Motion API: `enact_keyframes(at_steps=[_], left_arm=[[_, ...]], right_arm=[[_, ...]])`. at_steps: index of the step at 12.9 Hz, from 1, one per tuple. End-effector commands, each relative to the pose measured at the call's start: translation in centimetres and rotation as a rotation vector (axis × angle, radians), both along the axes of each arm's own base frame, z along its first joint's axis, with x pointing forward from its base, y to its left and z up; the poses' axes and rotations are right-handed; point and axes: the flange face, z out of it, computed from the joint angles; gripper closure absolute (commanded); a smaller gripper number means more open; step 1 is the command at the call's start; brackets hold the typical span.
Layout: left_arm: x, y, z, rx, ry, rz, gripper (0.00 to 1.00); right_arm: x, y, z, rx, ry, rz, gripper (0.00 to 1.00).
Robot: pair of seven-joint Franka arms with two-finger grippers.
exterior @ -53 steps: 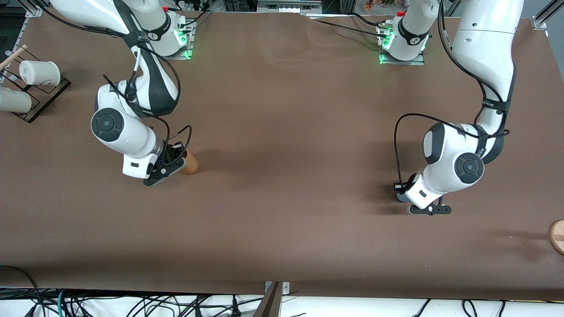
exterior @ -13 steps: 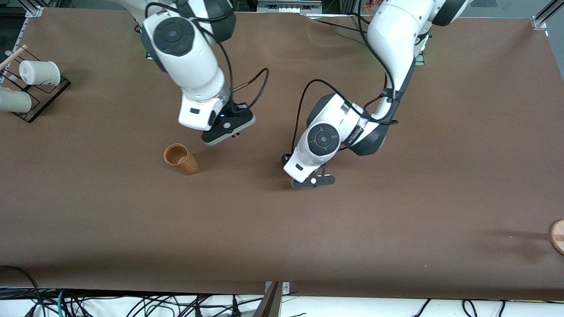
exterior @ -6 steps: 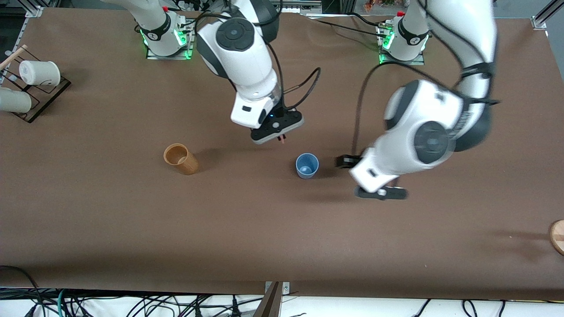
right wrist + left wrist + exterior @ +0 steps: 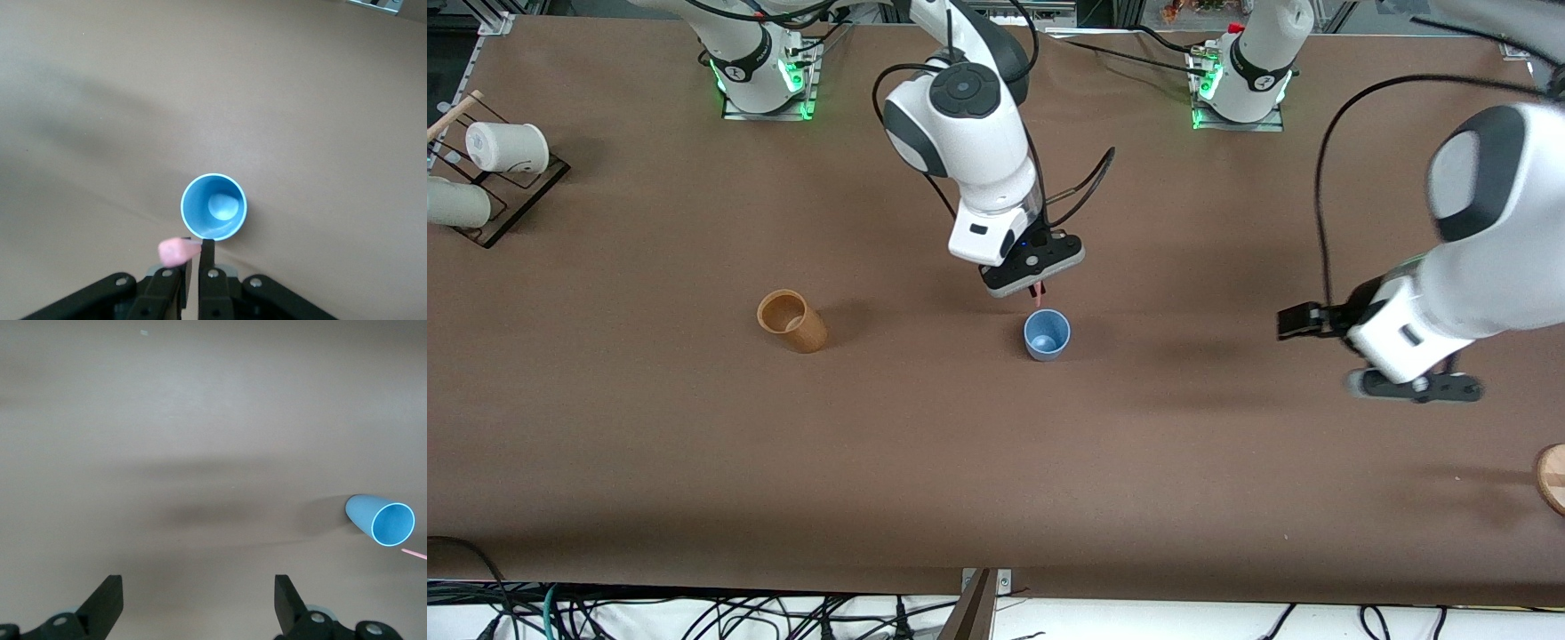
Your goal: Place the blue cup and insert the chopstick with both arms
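The blue cup (image 4: 1047,334) stands upright on the brown table near its middle; it also shows in the right wrist view (image 4: 213,215) and the left wrist view (image 4: 381,519). My right gripper (image 4: 1037,286) hangs just above the cup's rim, shut on the pink-red chopstick (image 4: 1039,294), whose pink end (image 4: 177,251) points down beside the cup's rim. My left gripper (image 4: 1414,388) is open and empty, its fingers (image 4: 103,605) wide apart, over bare table toward the left arm's end, well away from the cup.
A tan-orange cup (image 4: 791,321) stands toward the right arm's end, level with the blue cup. A black rack (image 4: 494,191) with white cups sits at that end's edge. A wooden disc (image 4: 1552,477) lies at the left arm's end.
My right gripper has carried the chopstick over to the blue cup. My left gripper has let go of the cup and swung away toward the left arm's end.
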Motion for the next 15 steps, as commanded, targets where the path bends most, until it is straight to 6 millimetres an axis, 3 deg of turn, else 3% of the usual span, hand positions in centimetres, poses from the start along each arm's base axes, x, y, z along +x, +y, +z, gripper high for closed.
enact_keyframes(at_steps=[1, 3, 5, 8, 11, 15], left_arm=[[-3.2, 4.3, 4.7, 0.000, -0.053, 0.034, 0.00], [-5.3, 8.3, 7.6, -0.007, -0.083, 0.093, 0.00], [-8.5, 10.8, 6.3, -0.035, -0.029, 0.133, 0.00], [-8.8, 10.5, 6.5, -0.023, -0.042, 0.038, 0.00], [-8.8, 10.9, 6.3, -0.007, -0.039, -0.009, 0.00], [-8.0, 11.1, 5.1, -0.006, -0.015, -0.013, 0.00]], right_arm=[[0.3, 0.9, 0.1, 0.004, -0.032, -0.015, 1.00], [0.3, 0.9, 0.4, 0.007, -0.037, -0.014, 1.00], [0.9, 0.8, 1.0, 0.020, -0.047, -0.020, 1.00], [1.6, 0.5, 1.3, 0.024, -0.059, -0.027, 1.00], [2.7, 0.2, -0.5, 0.025, -0.079, -0.033, 1.00], [2.4, 0.9, -2.4, 0.002, -0.098, -0.013, 1.00]])
